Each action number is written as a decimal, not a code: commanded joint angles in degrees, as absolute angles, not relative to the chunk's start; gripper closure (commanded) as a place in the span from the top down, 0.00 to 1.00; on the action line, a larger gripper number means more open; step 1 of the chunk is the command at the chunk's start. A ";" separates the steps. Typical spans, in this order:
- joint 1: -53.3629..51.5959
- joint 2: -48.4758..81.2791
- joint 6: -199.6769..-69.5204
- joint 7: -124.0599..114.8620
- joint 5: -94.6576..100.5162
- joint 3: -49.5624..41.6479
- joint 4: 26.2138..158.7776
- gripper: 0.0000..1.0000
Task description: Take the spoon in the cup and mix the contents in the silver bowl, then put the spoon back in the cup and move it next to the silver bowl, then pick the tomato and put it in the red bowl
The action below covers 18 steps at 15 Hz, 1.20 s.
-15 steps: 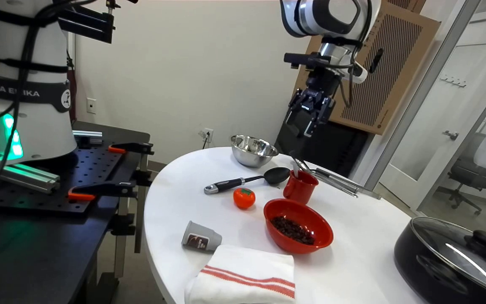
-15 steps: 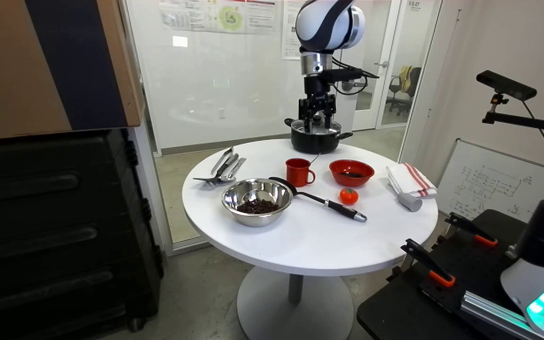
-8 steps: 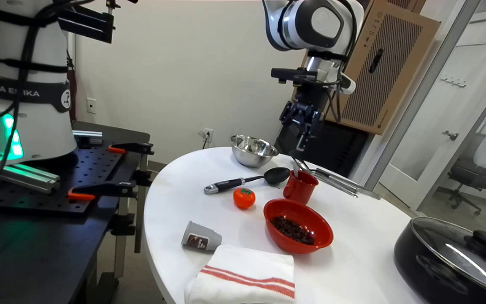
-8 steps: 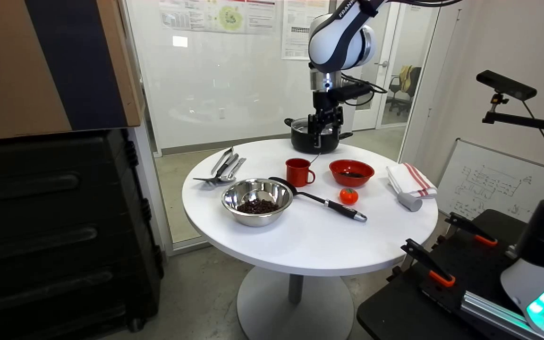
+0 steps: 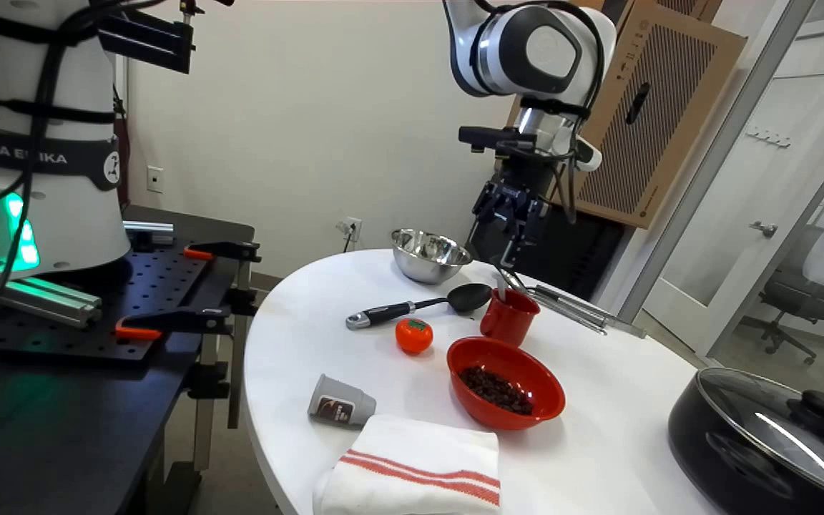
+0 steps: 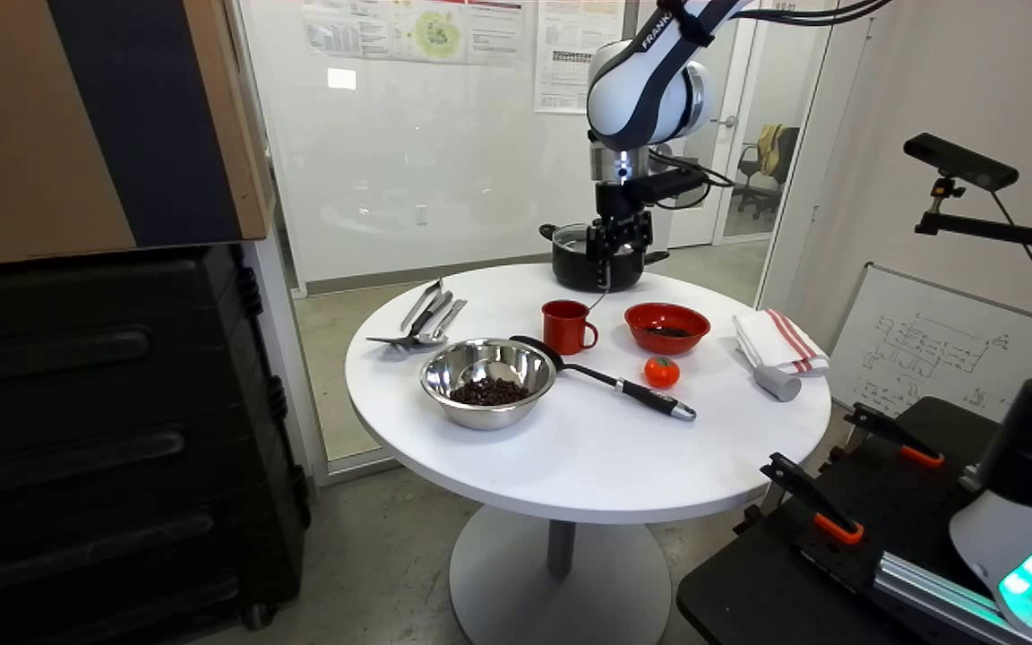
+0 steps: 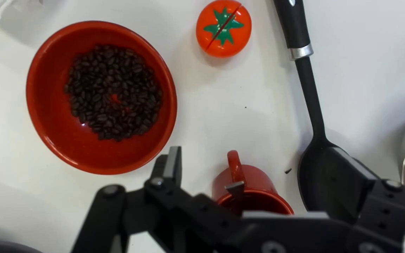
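One claw [image 7: 264, 163], fingers spread wide and gripping nothing that I can see, hangs above or close to the red cup [image 5: 508, 320]! I reckon the wide stance is for room, to come down either side of the spoon [image 5: 501, 284], whose thin greyish handle leans out over the cup's rim. That's where the spoon is, then: in the cup, lower end hidden. Whether the handle's tip is between the fingers, I can't tell from here.

And the layout? Heaped in the silver bowl [image 6: 487, 417] lie dark beans [image 6: 489, 391], there for the stirring, I'd say, so I take this for the reach for the spoon. Between cup and bowl comes the head of the big black serving spoon [image 7: 309, 95], just beside the cup; it could get in the way when the cup must go next to that bowl.

And the tomato [image 7: 223, 28], what a shiny thing! Round, orange-red, a green star of leaves on top, and a dark slit straight across leaf and skin: probably a toy made to come in two. It sits on the white table [image 5: 598, 386] between the serving spoon's handle and the red bowl [image 7: 49, 95], a short carry for later, by my guess. That bowl is wide and glossy and holds beans too, so the tomato should settle on a loose, shifting bed.
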<state>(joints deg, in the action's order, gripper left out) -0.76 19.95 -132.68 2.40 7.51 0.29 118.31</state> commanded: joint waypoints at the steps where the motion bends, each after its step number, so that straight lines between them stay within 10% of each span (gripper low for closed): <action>1: 0.17 22.80 -135.17 3.75 7.52 -0.36 117.12 1.00; 18: 1.66 28.52 -145.41 13.00 9.89 -0.68 118.15 1.00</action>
